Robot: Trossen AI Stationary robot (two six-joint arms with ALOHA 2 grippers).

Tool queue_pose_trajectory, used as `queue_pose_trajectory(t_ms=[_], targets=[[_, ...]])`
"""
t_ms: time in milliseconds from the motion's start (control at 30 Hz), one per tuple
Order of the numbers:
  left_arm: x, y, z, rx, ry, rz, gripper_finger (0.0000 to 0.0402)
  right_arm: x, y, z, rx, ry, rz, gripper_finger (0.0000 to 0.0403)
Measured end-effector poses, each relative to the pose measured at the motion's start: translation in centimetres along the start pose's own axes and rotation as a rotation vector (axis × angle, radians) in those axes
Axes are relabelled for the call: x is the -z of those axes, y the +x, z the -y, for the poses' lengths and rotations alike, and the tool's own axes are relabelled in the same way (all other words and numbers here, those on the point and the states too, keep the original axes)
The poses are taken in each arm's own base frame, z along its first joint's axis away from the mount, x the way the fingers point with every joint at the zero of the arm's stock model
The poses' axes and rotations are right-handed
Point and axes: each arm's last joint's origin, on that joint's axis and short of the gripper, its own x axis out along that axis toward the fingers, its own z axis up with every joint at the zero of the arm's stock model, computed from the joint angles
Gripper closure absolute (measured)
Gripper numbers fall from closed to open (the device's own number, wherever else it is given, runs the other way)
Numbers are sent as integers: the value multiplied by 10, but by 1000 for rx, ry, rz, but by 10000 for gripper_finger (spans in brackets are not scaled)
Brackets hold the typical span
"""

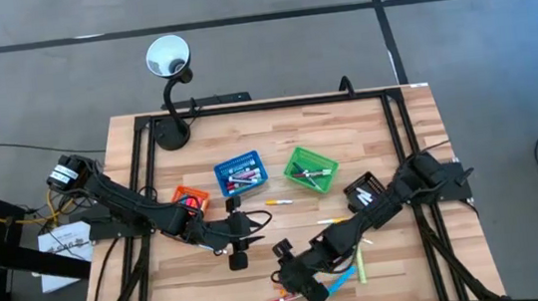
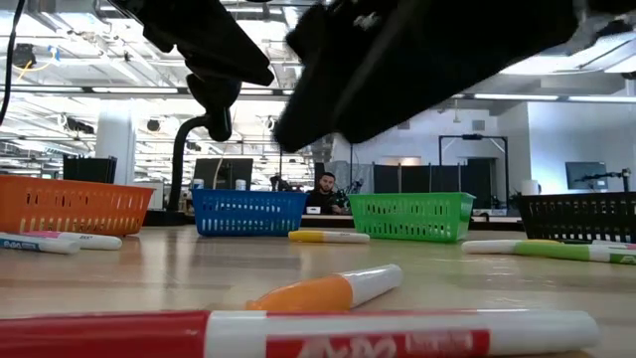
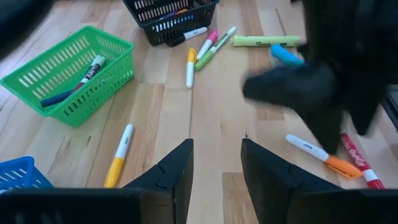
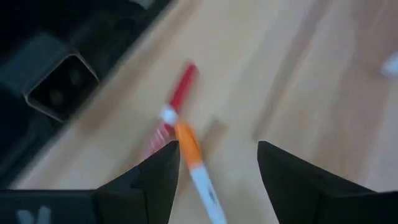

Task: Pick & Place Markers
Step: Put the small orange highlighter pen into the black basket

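Only the low view shows a seated person (image 2: 324,191) beyond the table.

Orange-capped white marker (image 4: 198,163); red marker (image 4: 179,92); green basket (image 3: 68,71); blue basket (image 1: 239,173); pale wood table (image 1: 368,140).

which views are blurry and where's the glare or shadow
Right wrist view: motion-smeared, the red marker and orange-capped white marker soft. Low view: nearest red-and-white marker out of focus, the arms backlit silhouettes against bright ceiling lights. Left wrist view: the other arm's dark gripper blurred. High view: even light.
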Motion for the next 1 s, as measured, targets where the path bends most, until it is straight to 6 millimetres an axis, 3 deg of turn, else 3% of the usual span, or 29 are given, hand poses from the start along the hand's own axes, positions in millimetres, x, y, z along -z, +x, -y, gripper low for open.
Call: queue_pose_trajectory(t_ms=[267,400,533,833,1000], targets=[[2,0,0,6,2,-6,271,27,34,1,-32,-28,-123,196],[2,0,0,6,3,-7,271,32,41,4,-30,-57,-150,200],[2,0,0,5,4,-8,271,34,42,12,-37,-43,-154,240],[3,0,0,5,4,-9,271,35,35,34,-42,187,-143,382],[3,0,0,5,4,-9,271,35,10,45,40,260,-210,374]])
